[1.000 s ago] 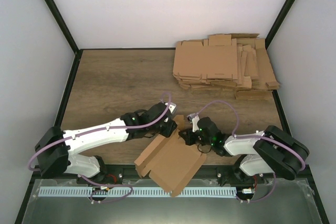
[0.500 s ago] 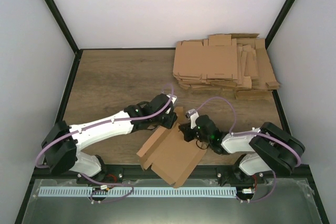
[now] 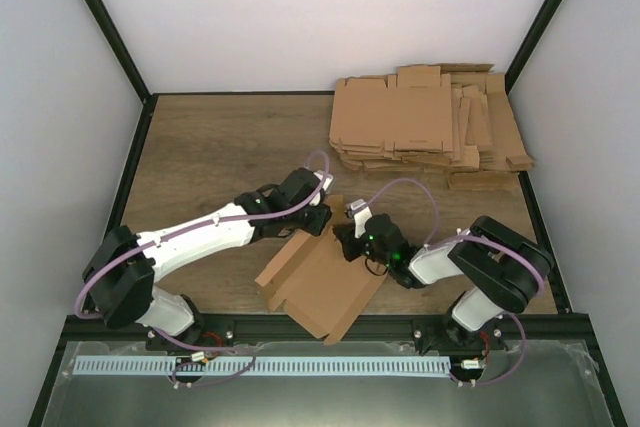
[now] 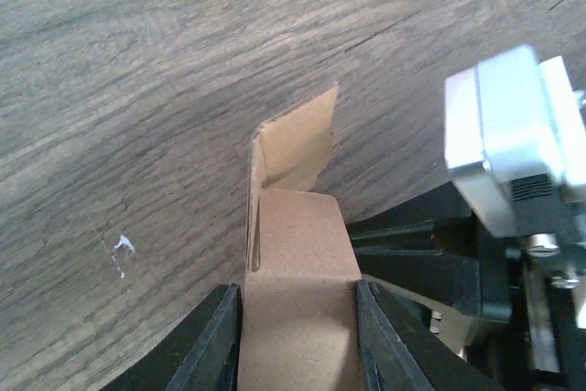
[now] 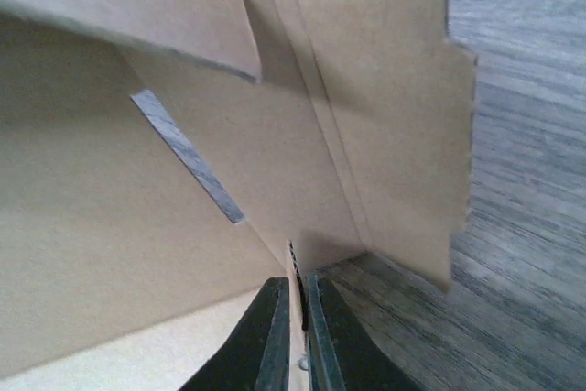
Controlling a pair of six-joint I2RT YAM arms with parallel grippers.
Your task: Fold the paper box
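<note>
While my left gripper (image 4: 295, 298) and right gripper (image 5: 295, 288) each pinch the paper box (image 3: 325, 289), it lies partly folded, some walls already raised

paper box (image 3: 322, 285) plain brown; table (image 3: 220, 152) grey-brown wood grain; cardboard pile (image 3: 420, 127) brown; left arm (image 3: 195, 239) white

Pretty bare setup: a wood-grain table (image 3: 220, 147) boxed in by plain white walls (image 3: 320, 17) at 9, 12 and 3 o'clock. Black frame posts (image 3: 105, 25) run up the corners at 10 and 2. A grey metal tray (image 3: 560, 387) with a white slotted strip (image 3: 130, 365) sits along 6 o'clock. The light's soft and even.
</note>
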